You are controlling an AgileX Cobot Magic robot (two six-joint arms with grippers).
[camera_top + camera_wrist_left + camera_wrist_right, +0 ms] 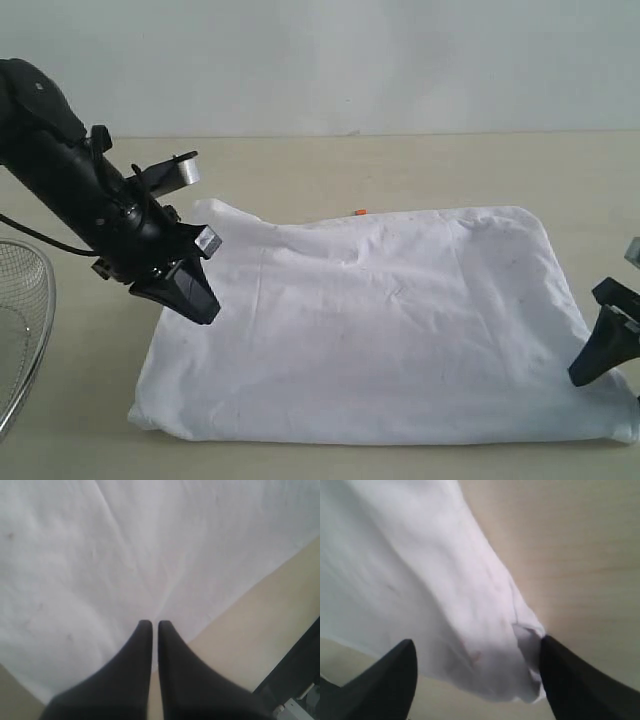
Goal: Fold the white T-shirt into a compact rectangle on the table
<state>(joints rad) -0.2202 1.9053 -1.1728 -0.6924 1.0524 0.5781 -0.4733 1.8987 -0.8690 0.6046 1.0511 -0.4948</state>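
The white T-shirt [380, 320] lies on the table [420, 165] as a wide, plain white rectangle, with a small orange neck tag [358, 212] peeking out at its far edge. My left gripper [205, 308] is shut above the shirt's left edge. In the left wrist view its tips [155, 625] meet where creases in the cloth [150, 555] fan out. My right gripper [605, 348] stands at the shirt's near right corner. In the right wrist view it [476, 645] is open, with that bunched corner [520, 640] between its fingers, one finger touching it.
A round wire-mesh basket [25, 330] sits at the left edge of the table, close beside the left arm [70, 180]. Bare beige tabletop runs behind the shirt to a pale wall [350, 60].
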